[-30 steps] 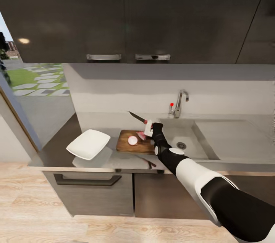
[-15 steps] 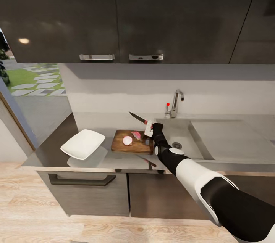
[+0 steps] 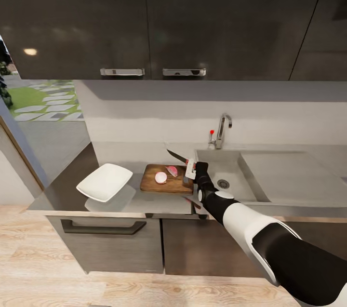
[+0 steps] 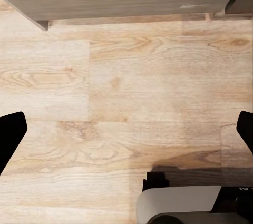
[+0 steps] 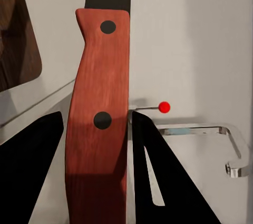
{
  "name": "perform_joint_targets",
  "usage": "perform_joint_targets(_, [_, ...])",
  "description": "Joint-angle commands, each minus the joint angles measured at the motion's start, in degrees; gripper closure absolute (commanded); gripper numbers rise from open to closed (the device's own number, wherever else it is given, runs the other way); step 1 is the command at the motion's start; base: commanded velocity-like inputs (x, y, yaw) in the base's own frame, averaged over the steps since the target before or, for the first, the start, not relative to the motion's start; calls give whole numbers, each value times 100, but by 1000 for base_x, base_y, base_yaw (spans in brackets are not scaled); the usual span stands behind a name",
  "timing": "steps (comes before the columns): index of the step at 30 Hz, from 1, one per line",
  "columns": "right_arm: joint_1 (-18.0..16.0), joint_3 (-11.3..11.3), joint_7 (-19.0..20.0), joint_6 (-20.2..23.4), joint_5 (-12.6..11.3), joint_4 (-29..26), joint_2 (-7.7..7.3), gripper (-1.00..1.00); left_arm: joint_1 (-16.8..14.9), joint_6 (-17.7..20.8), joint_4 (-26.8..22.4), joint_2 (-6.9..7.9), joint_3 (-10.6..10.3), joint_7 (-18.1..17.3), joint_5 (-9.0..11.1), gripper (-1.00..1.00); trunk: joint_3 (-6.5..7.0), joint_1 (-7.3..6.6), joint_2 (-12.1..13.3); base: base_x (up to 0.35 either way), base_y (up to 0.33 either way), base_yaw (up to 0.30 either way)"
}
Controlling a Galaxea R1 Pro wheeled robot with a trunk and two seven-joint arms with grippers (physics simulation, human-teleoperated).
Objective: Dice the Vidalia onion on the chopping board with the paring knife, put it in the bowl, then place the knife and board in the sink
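Knife (image 3: 177,156) sits clamped in the right pincer (image 3: 191,168) at frame centre, above the board's (image 3: 166,184) right end; onion pieces (image 3: 161,178) lie there. Left pincer (image 4: 126,134) gapes wide over floor.

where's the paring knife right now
In the head view, the red-handled paring knife is held in the right pincer, above the right end of the brown wooden chopping board, just left of the steel sink.

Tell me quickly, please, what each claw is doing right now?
Left claw: open, holding nothing, above the wooden floor.
Right claw: closed on the paring knife by its red handle.
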Motion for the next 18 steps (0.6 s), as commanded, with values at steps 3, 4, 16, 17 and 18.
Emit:
perform_joint_targets(3, [-6,18,-13,48,55,7,2,100,-11,-43,25,-2,-48,20,17,-100,-13,4,-13,0,0,0])
perform_joint_targets(4, [-6,18,-12,48,55,7,2,100,-11,-43,25,-2,-48,20,17,-100,-13,4,-13,0,0,0])
perform_joint_targets(16, [-6,18,-9,47,55,30,2,100,-11,-43,25,-1,-48,20,17,-100,-13,4,-13,0,104,0])
perform_joint_targets(17, [-6,18,-9,47,55,31,2,100,-11,-41,25,0,-48,20,17,-100,-13,4,-13,0,21,0])
perform_joint_targets(18, [-6,18,-8,47,55,32,2,100,-11,-42,25,3,-48,20,17,-100,-13,4,-13,0,13,0])
